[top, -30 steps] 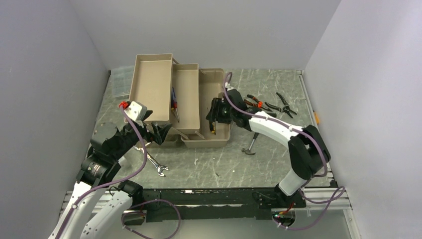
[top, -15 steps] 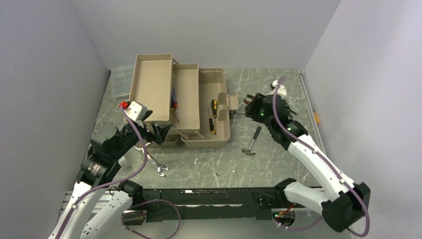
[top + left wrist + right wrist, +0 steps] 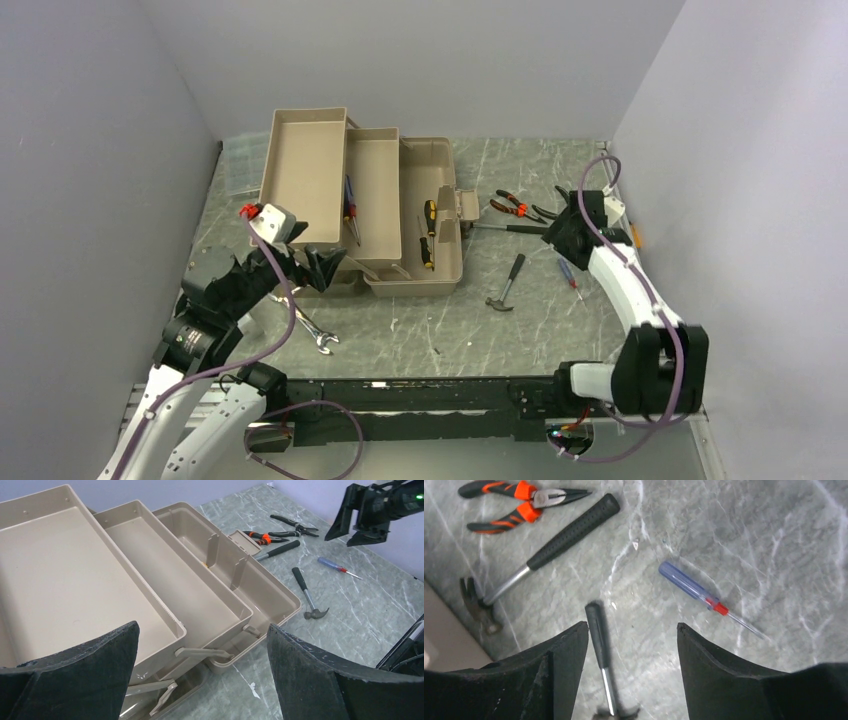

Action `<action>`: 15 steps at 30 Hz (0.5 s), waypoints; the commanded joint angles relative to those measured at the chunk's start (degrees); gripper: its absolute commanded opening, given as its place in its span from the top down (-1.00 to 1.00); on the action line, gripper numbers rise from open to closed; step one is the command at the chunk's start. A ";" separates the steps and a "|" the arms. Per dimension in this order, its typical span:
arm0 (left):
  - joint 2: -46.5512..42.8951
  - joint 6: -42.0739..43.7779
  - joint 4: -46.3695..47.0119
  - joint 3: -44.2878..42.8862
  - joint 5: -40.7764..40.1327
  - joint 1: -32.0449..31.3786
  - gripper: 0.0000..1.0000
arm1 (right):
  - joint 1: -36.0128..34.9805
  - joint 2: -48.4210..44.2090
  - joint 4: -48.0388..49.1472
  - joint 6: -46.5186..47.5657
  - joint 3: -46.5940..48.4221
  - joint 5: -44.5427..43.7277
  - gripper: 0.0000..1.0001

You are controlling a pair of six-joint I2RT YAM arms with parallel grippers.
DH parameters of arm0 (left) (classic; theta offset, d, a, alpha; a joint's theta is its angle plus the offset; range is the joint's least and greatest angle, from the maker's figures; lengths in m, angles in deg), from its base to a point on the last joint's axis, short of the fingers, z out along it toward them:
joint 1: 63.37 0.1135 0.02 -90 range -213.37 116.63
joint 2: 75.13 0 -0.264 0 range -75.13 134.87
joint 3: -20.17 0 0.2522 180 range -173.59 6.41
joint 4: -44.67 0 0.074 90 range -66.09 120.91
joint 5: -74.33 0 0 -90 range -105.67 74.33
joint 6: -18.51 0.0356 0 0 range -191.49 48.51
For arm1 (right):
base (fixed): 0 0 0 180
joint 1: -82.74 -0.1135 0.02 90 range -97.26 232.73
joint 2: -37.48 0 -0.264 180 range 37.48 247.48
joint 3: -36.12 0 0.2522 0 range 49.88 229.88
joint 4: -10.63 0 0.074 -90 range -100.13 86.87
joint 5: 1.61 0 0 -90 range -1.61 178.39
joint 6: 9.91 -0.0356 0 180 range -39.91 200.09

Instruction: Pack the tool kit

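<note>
The right fingers [image 3: 566, 655] hung spread and empty (left fingers [image 3: 90, 665] likewise); they would need centring over the blue screwdriver [image 3: 696, 592] before closing.

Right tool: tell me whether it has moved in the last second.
Yes. The right tool swung rightward, from over the toolbox to the open table beside the pliers.

Soft, even overhead light, fairly bright, no glare. Faint blurry shadow beside small hammer [image 3: 596, 625] on table [image 3: 774, 555]. Wrist views sharp mid-frame, dark along bottom; top view slightly grainy.
</note>
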 commanded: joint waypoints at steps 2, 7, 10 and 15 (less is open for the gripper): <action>1.74 -0.46 2.65 -0.25 2.91 0.15 -0.98 | 1.08 12.22 -4.89 -12.71 11.63 -0.94 -0.32; 8.99 -3.25 1.57 -3.40 6.56 -0.63 -0.98 | 3.04 22.71 -10.54 -18.86 20.15 0.01 -0.28; 14.94 -5.18 -2.20 -9.16 4.44 -4.64 -0.98 | 5.61 24.98 -11.45 -19.30 20.94 3.98 -0.25; 25.42 -10.78 -3.47 -14.22 -1.58 -16.39 -0.98 | 10.58 19.30 -5.58 -14.35 12.26 8.01 -0.23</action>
